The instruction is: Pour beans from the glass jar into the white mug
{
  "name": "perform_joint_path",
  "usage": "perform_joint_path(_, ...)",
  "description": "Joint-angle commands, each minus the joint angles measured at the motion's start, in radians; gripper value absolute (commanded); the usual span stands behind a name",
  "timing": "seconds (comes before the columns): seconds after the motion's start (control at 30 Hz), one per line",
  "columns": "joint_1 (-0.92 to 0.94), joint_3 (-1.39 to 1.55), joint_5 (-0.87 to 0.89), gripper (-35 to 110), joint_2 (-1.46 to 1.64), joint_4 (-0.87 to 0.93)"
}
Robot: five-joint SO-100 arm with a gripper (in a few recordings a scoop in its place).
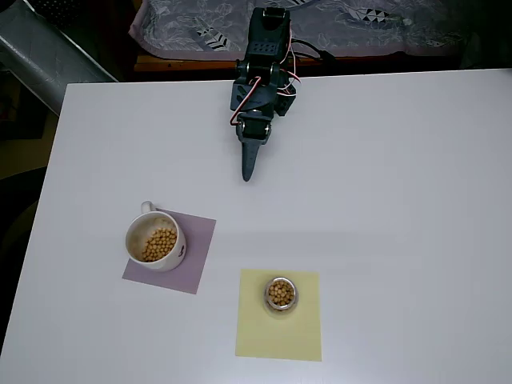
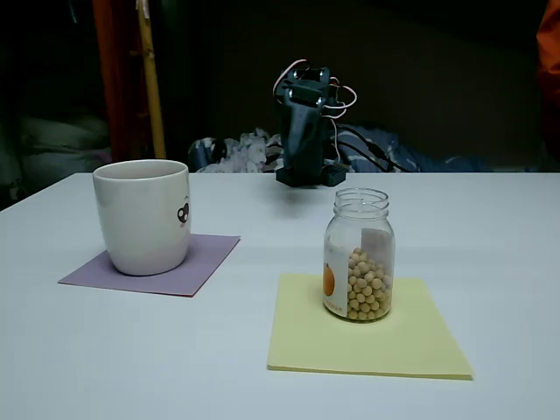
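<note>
White table (image 1: 400,200) separates tool (image 1: 250,172) from glass jar (image 1: 280,294), white mug (image 1: 154,242).

One white mug (image 1: 154,241) stands on the table (image 1: 400,200), and one glass jar (image 2: 359,255). Two paper mats lie there: one purple mat (image 1: 196,260) and one yellow mat (image 1: 280,332). Beans (image 1: 159,244) sit in two heaps, one in each vessel, too many to count. One arm, with one gripper (image 1: 250,164).
</note>
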Motion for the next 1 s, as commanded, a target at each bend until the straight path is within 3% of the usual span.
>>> perform_joint_path(0.0, -0.031, 0.011, 0.066, 0, 0.032, 0.091)
perform_joint_path(0.3, -0.035, 0.011, 0.132, 0, 0.038, 0.141)
perform_joint_path(0.97, -0.071, 0.011, 0.091, 0, 0.038, 0.143)
